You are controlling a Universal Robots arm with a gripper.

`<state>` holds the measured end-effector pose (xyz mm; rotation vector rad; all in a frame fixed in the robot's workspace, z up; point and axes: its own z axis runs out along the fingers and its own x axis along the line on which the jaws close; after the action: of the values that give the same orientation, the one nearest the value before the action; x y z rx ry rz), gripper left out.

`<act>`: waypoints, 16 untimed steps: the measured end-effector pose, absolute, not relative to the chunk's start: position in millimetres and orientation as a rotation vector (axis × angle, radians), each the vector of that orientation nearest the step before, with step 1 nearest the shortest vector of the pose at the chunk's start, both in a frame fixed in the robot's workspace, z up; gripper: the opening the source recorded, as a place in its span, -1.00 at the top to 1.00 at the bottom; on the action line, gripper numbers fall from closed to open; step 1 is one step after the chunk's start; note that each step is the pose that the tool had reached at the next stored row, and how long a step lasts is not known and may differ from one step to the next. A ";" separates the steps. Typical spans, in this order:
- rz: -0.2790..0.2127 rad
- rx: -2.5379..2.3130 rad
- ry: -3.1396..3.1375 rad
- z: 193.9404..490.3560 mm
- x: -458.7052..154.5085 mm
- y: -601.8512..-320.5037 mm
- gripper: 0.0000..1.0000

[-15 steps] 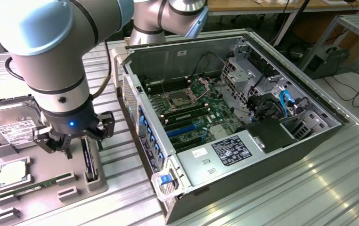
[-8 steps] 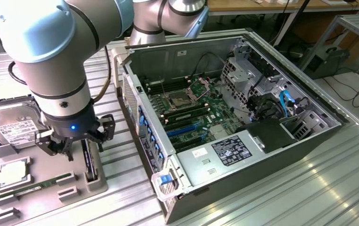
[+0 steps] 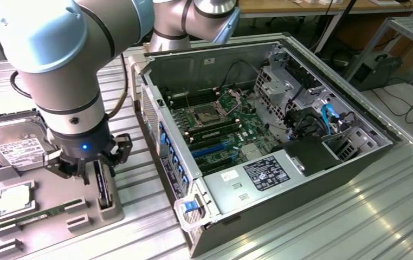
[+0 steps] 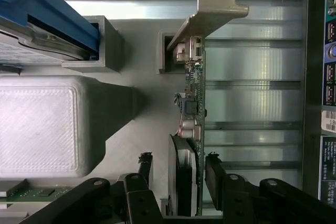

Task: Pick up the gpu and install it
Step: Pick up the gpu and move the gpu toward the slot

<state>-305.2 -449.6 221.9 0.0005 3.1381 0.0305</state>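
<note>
Gpu (image 4: 191, 93) upright in grey tray (image 3: 113, 215), spread claw (image 4: 178, 162) astride it

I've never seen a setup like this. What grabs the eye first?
The big pale-blue robot arm at the exterior view's left, its open gripper straddling the gpu, which stands on edge in a grey holder. Beside it, toward the exterior view's right, a computer case lies with its open side up, its green motherboard exposed.
</note>
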 end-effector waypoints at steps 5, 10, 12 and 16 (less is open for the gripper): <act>0.031 0.001 3.138 221.8 -304.8 -450.2 0.12; 0.031 0.000 3.138 221.7 -304.5 -450.3 0.29; 0.031 0.001 3.138 221.8 -303.8 -450.3 0.44; 0.031 -0.015 3.138 242.5 -303.7 -450.3 0.44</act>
<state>-303.7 -450.3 242.5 -0.0147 3.1380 0.0315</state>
